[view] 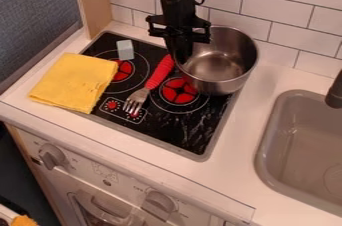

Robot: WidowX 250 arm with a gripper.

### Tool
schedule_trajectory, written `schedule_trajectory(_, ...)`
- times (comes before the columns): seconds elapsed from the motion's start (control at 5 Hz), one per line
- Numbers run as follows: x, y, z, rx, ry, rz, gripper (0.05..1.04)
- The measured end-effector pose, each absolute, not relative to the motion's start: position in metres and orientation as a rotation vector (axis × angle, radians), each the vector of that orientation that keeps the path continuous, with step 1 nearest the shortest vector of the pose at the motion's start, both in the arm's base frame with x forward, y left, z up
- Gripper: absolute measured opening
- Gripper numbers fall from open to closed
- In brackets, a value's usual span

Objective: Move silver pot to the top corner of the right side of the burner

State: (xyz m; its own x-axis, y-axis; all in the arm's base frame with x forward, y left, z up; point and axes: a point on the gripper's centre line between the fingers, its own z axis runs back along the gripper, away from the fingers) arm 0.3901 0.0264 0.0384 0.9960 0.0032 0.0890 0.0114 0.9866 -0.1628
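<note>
One pot at the stove's back right

One pot [224, 70] sits over the back right corner of the stove [194, 132]. One gripper [180, 58] is at its left rim; narrow or holding, I cannot tell. Two red burners [178, 92], one fork [156, 77], one block [125, 50], one cloth [72, 82], two knobs [159, 203], one sink [297, 135].

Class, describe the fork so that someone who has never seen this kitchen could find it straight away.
Start at the black stovetop left of the sink. The fork lies slantwise between its two red-centred rings, beside the silver pot. Its red handle and metal tines set it apart from the yellow cloth.
</note>
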Motion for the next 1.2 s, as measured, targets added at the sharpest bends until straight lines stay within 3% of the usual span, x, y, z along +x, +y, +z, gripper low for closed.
schedule_trajectory(0.2,0.398,0.023,0.031,-0.16,-0.076,0.001,0.112)
schedule_trajectory(0.4,0.398,0.023,0.031,-0.127,-0.031,0.017,0.291)
schedule_trajectory(0.8,0.394,0.026,0.029,-0.112,-0.007,0.038,0.869)
schedule_trajectory(1.0,0.393,0.027,0.039,-0.125,-0.018,0.028,1.005)
schedule_trajectory(1.2,0.396,0.036,0.06,-0.135,-0.077,0.042,1.001)
